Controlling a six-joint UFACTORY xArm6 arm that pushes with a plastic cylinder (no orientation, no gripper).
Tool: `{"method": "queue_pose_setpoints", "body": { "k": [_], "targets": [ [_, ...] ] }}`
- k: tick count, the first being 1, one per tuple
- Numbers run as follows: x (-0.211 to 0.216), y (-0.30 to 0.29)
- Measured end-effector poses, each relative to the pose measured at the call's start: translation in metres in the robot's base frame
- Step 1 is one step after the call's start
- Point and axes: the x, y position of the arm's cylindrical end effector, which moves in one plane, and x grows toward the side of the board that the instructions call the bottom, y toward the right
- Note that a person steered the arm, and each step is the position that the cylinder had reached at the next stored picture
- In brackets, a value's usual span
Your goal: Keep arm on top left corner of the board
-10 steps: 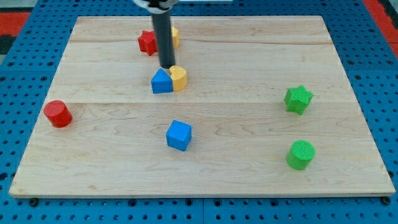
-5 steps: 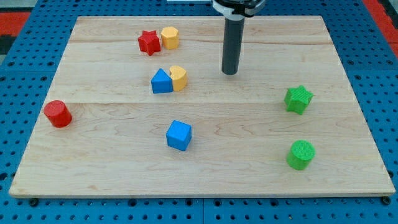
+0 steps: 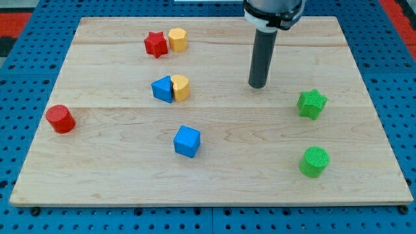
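Observation:
My tip (image 3: 257,85) rests on the wooden board (image 3: 117,182), right of centre in the upper half, touching no block. The green star (image 3: 311,103) lies to its right. The blue triangular block (image 3: 162,89) and the yellow half-round block (image 3: 180,87) sit side by side well to its left. The red star (image 3: 155,45) and the yellow hexagonal block (image 3: 177,39) sit together near the view's top left. The top left corner of the board (image 3: 84,23) is far from my tip.
A red cylinder (image 3: 60,119) stands near the board's left edge. A blue cube (image 3: 187,141) lies below centre. A green cylinder (image 3: 314,161) stands at the lower right. A blue pegboard (image 3: 26,71) surrounds the board.
My tip has moved from beside the blue and yellow pair to the right and slightly down. The blue triangular block and yellow half-round block now sit a little further left and turned.

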Motion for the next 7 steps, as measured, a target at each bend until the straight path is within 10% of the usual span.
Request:
{"method": "queue_pose_setpoints", "body": {
  "k": [4,7],
  "targets": [
    [-0.138,-0.01],
    [-0.188,-0.204]
  ]
}}
